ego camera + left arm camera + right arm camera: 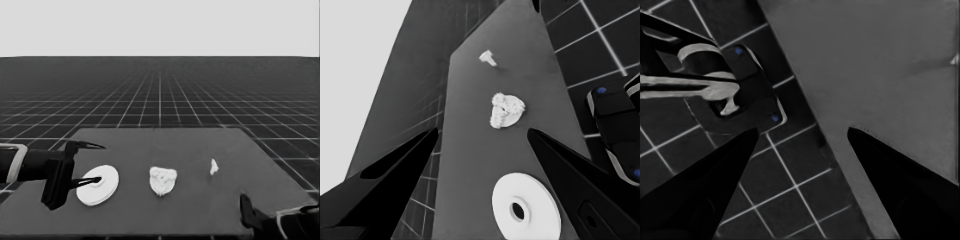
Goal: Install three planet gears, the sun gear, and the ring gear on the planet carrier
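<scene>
Left gripper (95,164) fingers spread above larger round part (98,185).

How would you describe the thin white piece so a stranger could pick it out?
On the dark table, three white things lie in a row. The thin white piece is the one nearest the table's right end. It is a small pointed sliver, much smaller than the lumpy cluster beside it.
</scene>
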Available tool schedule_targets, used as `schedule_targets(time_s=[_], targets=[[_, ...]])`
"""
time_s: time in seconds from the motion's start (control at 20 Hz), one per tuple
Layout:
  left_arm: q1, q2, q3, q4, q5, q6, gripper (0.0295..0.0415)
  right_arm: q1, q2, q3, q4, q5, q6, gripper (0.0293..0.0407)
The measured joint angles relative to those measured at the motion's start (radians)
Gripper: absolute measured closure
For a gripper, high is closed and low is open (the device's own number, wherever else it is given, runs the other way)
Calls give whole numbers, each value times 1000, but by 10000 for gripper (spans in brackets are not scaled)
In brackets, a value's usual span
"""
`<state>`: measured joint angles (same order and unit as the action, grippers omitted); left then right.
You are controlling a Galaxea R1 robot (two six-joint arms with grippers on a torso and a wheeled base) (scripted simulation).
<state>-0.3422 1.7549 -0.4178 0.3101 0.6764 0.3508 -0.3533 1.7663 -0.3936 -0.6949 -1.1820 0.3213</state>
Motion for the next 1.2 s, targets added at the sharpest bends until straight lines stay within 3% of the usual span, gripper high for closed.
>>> schedule_targets(time_s=[0.05, 0.1, 0.15, 0.2, 0.25, 0.35, 0.5, 0.55, 0.65, 1.0, 1.05, 1.2], targets=[[176, 52, -82, 427, 368, -485, 313, -1, -3, 3, -1, 1, -2, 315], [231, 208, -216, 344, 732, -951, 301, -1, -5, 5, -2, 1, -4, 315], [244, 320, -397, 136, 828, -1173, 309, -1, -6, 5, -2, 1, -4, 315], [255, 381, -548, -5, 832, -1263, 317, -1, -6, 6, -2, 2, -5, 315], [264, 417, -656, -90, 826, -1298, 322, -1, -7, 6, -3, 2, -5, 315], [274, 455, -776, -172, 823, -1314, 325, -1, -7, 7, -3, 2, -5, 315], [278, 475, -837, -207, 823, -1312, 326, -1, -7, 7, -3, 2, -5, 315], [363, 490, -869, -136, 771, -1304, 326, -1, -7, 7, -3, 2, -5, 315], [454, 516, -924, -75, 718, -1290, 326, -1, -7, 7, -3, 2, -5, 315], [492, 534, -962, -49, 689, -1278, 326, -1, -7, 7, -3, 2, -5, 315], [493, 534, -963, -49, 689, -1278, 361, -1, -7, 7, -3, 2, -5, 315], [493, 534, -963, -49, 689, -1278, 362, -1, -7, 7, -3, 2, -5, 315]])
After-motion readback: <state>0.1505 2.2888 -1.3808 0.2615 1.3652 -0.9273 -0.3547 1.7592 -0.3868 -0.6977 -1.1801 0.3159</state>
